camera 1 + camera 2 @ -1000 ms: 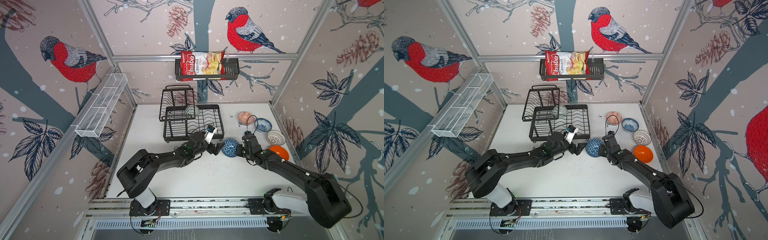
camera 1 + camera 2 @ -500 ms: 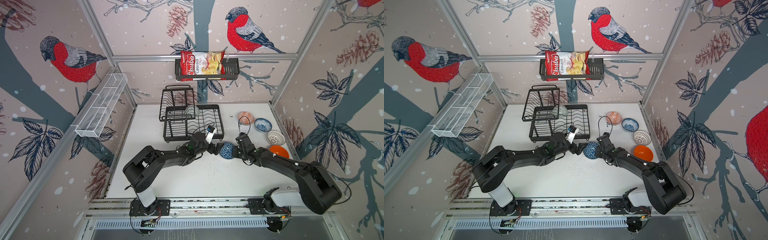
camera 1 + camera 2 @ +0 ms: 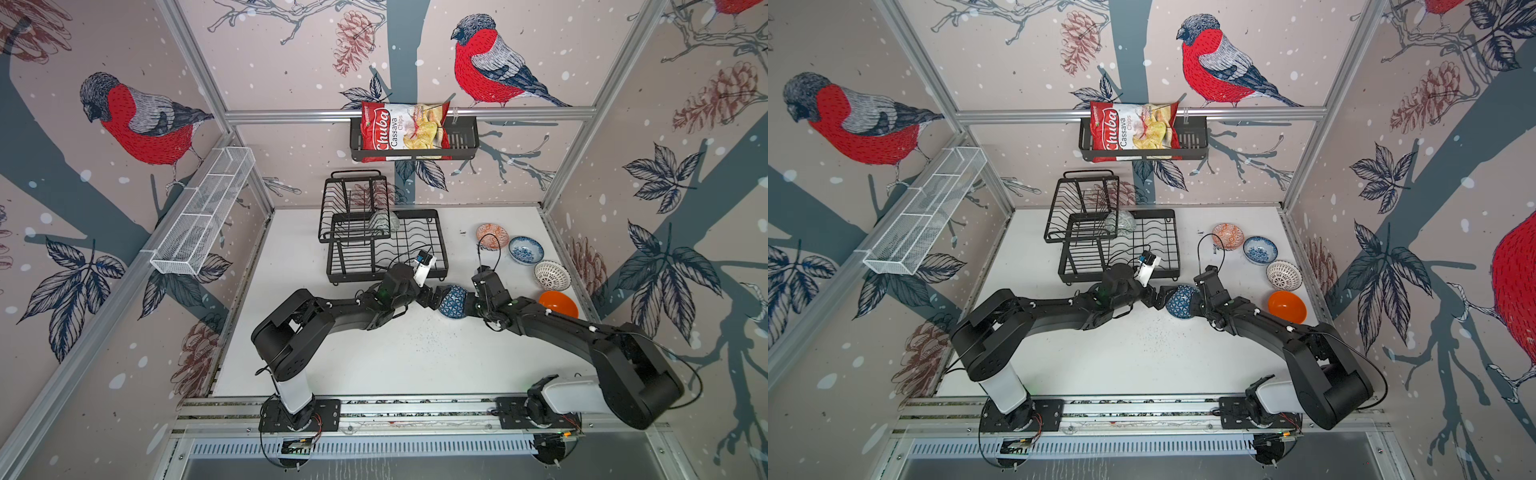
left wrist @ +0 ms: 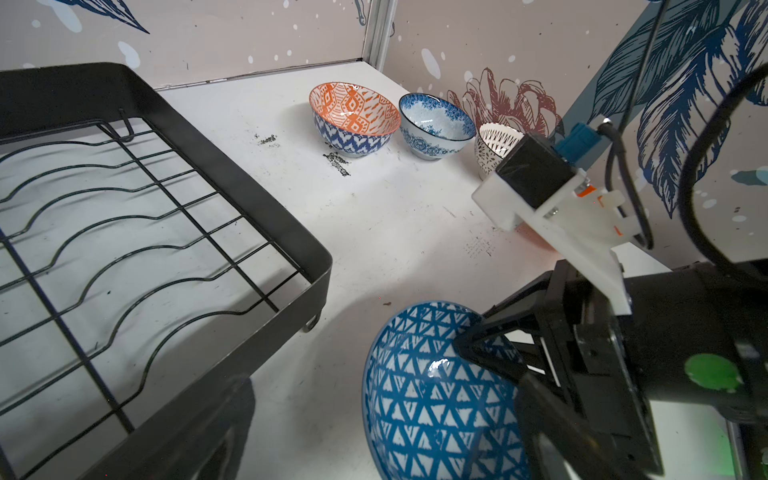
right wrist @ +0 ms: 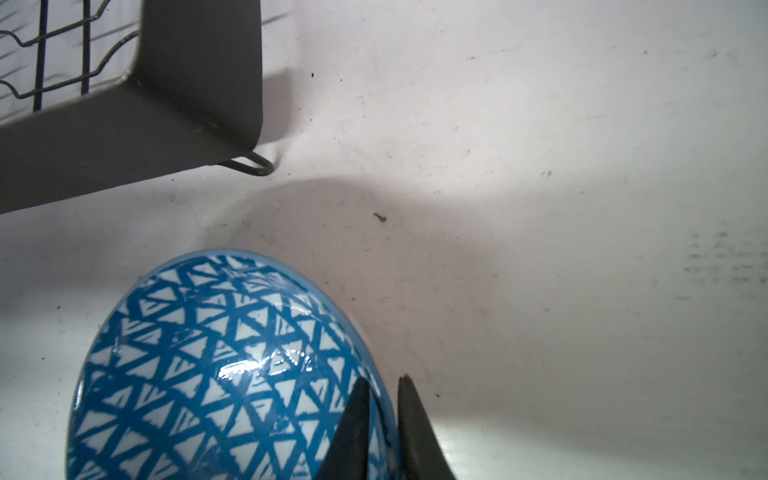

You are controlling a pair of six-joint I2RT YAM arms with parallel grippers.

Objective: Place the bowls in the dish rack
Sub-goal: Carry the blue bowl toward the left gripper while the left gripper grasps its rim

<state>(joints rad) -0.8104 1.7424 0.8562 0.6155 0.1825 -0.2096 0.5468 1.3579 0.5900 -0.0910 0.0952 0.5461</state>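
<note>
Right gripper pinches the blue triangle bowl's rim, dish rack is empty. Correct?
No, the dish rack is not empty: a grey-green bowl stands in it, as both top views show. The right gripper does pinch the blue triangle bowl at its rim.

orange bowl (image 4: 536, 242): mostly hidden behind camera mount (image 4: 561, 232) | blue triangle bowl (image 5: 208, 374): cut off at edge

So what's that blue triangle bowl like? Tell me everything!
The blue bowl is small, round and shiny, like glazed ceramic, covered in blue lines making white triangles. It is tipped on its side near the dish rack. The right gripper pinches its rim between its jaws; the left gripper, jaws open, sits close beside it.
</note>
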